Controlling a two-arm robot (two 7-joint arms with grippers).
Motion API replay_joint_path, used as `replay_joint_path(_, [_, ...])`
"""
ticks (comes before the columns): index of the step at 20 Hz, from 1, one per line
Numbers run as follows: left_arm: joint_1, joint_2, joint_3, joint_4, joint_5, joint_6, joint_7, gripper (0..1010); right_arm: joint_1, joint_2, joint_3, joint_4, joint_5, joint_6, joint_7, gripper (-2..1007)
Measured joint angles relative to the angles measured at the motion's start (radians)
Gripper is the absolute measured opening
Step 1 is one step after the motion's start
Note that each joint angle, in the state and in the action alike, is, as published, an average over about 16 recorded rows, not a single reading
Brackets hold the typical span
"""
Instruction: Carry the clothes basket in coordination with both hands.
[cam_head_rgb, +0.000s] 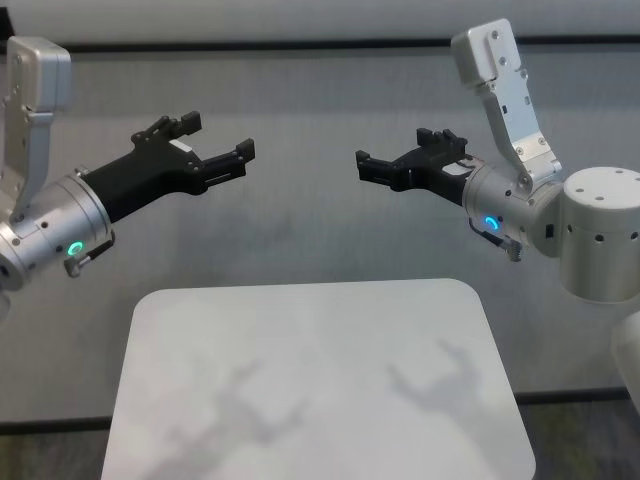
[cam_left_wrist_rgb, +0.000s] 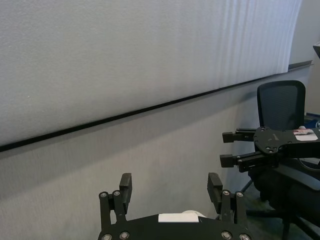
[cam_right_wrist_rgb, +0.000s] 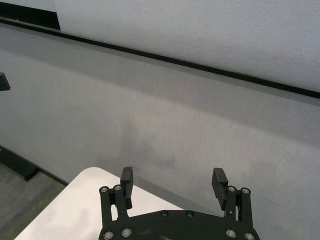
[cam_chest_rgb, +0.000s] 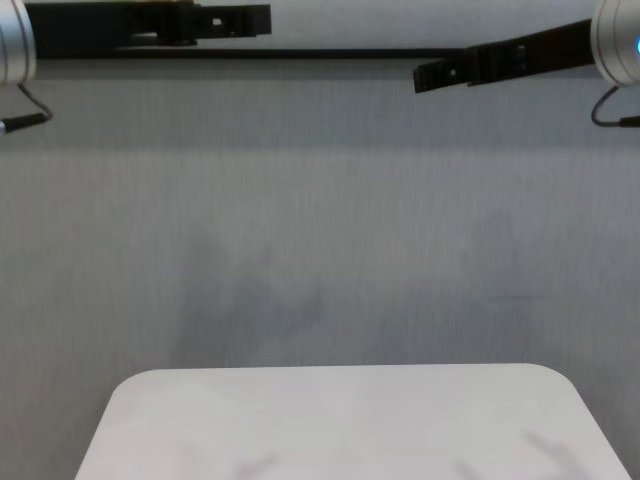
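The clothes basket is out of view in every frame. My left gripper (cam_head_rgb: 222, 142) is open and empty, held high above the far left side of the white table (cam_head_rgb: 310, 380), pointing toward the middle. My right gripper (cam_head_rgb: 400, 155) is open and empty, held high at the far right, pointing back at the left one. The two grippers face each other with a wide gap between them. The left wrist view shows its own open fingers (cam_left_wrist_rgb: 171, 190) and the right gripper (cam_left_wrist_rgb: 235, 147) farther off. The right wrist view shows its own open fingers (cam_right_wrist_rgb: 173, 182).
A white round-cornered table (cam_chest_rgb: 340, 420) stands in front of me with only arm shadows on it. A grey partition wall (cam_chest_rgb: 320, 220) with a black strip stands behind it. A black office chair (cam_left_wrist_rgb: 280, 107) stands beyond the right arm.
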Motion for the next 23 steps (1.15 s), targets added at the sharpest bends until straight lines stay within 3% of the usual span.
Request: replay_joint_path(23, [0.000,-0.002,-0.003,0.002,0.000,-0.001,-0.003,1002,0.002,-0.001,-0.001,0.004,0.003,-0.006,0.001,1005])
